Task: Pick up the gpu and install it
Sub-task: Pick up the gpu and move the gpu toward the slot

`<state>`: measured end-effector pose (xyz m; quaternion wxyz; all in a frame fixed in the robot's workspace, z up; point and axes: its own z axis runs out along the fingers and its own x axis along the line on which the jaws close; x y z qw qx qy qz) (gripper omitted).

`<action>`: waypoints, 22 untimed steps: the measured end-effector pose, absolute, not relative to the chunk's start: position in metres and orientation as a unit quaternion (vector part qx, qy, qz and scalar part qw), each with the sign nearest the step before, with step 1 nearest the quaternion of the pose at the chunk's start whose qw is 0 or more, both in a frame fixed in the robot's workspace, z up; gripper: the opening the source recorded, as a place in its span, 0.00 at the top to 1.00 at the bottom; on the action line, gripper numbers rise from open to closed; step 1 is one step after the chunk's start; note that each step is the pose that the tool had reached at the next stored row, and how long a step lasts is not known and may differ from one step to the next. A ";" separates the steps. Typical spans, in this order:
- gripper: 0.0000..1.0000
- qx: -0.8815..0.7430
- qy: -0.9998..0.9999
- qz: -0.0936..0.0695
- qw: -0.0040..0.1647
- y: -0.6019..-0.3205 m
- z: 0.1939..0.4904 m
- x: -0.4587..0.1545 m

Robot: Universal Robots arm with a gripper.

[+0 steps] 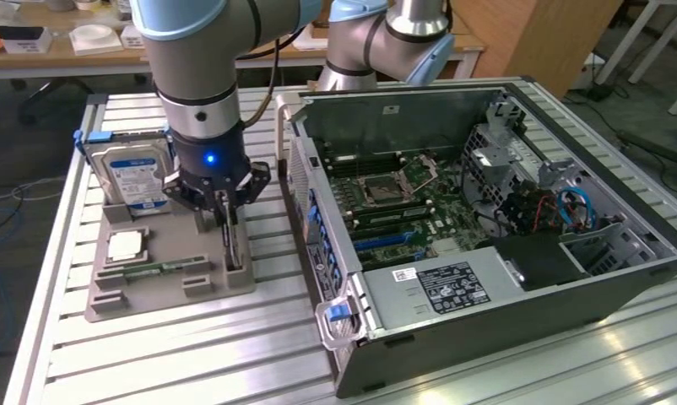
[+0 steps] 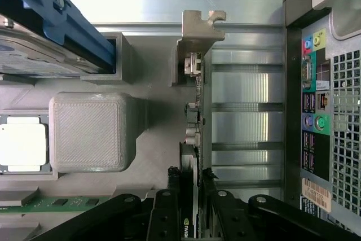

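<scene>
The gpu [image 1: 234, 251] stands on edge in a slot of the grey holder tray [image 1: 147, 295], a thin dark card. Seen edge-on in the wrist view, the gpu [image 2: 194, 117] has its silver bracket [image 2: 198, 32] at the far end. My gripper [image 1: 224, 221] reaches straight down over it. Its black fingers [image 2: 169, 207] sit tight against both faces of the card, and the gripper [image 2: 192, 198] is shut on it. The card still rests in the tray.
The open computer case [image 1: 609, 295] lies on the exterior view's right, with its motherboard [image 1: 401, 211] facing up. The tray also holds a hard drive [image 1: 133, 173], a processor [image 1: 127, 245] and a green memory stick [image 1: 159, 270]. The case's rear ports [image 2: 313, 111] are close beside the card.
</scene>
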<state>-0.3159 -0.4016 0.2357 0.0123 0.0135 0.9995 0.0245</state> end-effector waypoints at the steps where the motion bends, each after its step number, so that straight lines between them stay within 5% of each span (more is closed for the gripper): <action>1: 0.74 0.013 1.000 0.025 0.012 -0.402 0.236 -0.316; 22: 0.74 0.013 1.000 0.024 0.012 -0.402 0.252 -0.316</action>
